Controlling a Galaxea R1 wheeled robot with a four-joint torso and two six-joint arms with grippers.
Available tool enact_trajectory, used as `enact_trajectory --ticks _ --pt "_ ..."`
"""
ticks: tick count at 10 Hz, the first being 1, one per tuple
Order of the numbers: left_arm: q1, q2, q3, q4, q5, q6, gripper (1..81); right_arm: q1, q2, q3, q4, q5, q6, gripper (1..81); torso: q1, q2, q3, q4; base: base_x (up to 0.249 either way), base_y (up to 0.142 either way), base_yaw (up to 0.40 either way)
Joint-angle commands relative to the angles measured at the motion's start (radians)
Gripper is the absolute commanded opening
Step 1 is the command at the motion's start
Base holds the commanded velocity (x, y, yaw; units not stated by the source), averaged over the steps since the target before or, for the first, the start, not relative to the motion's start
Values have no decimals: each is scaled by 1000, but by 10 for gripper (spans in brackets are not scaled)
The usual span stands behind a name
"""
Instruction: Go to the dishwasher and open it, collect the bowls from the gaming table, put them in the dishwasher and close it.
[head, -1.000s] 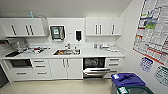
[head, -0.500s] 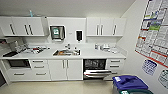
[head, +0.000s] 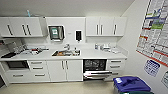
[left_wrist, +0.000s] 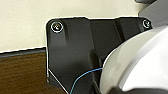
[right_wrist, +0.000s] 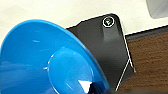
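A small office kitchenette, seen from the head camera.

White wall cabinets (head: 23, 26) hung above a long white counter (head: 87, 53) with a steel sink (head: 65, 53) and tap set into it. Under the counter ran white drawers (head: 37, 68) and cupboard doors, a dark built-in oven or microwave (head: 17, 64) at one end, and the dishwasher (head: 96, 70) with its door lowered and dark interior showing. A paper-towel dispenser (head: 56, 33) and a soap dispenser (head: 78, 35) were fixed to the wall. Printed notice posters (head: 155, 32) covered the side wall, and a blue-lidded bin (head: 131, 84) stood below them.
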Motion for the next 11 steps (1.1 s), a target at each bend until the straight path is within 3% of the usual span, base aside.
enact_trajectory --ticks 1,11 --pt "-50 -12 -2 11 46 5 10 46 -8 7 -16 -46 0 10 1 0 0 0 111 0 0" --pt "-50 -11 -2 11 46 5 10 44 -5 1 -16 -46 0 10 1 0 0 0 149 0 0"
